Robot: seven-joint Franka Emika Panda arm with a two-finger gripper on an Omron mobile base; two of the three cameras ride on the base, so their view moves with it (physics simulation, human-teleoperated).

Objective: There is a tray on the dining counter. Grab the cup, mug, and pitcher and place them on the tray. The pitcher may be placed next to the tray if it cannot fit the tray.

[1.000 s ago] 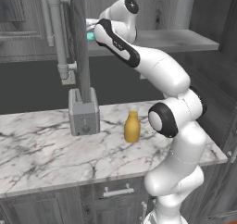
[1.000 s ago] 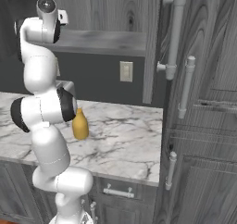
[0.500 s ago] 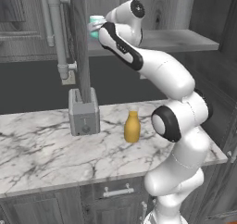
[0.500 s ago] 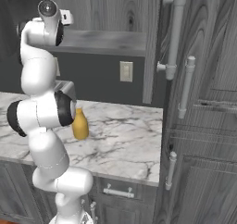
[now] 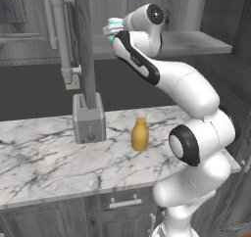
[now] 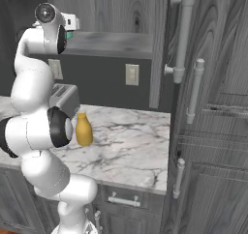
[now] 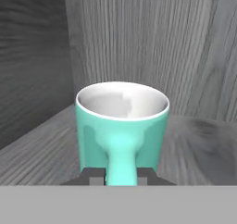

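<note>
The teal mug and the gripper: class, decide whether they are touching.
Touching. In the hand view, the gripper's two dark fingertips sit tight against either side of the mug's handle, with no gap visible.

The arm rises from its base, bends at the elbow and reaches high and forward. The gripper (image 5: pixel 113 31) is held level, its fingertips (image 7: pixel 95 175) set closely either side of the mug's (image 7: pixel 121 130) handle.

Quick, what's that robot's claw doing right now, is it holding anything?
Gripper: its jaws sit either side of the teal mug's handle on the high shelf; they are clamped on it.
</note>
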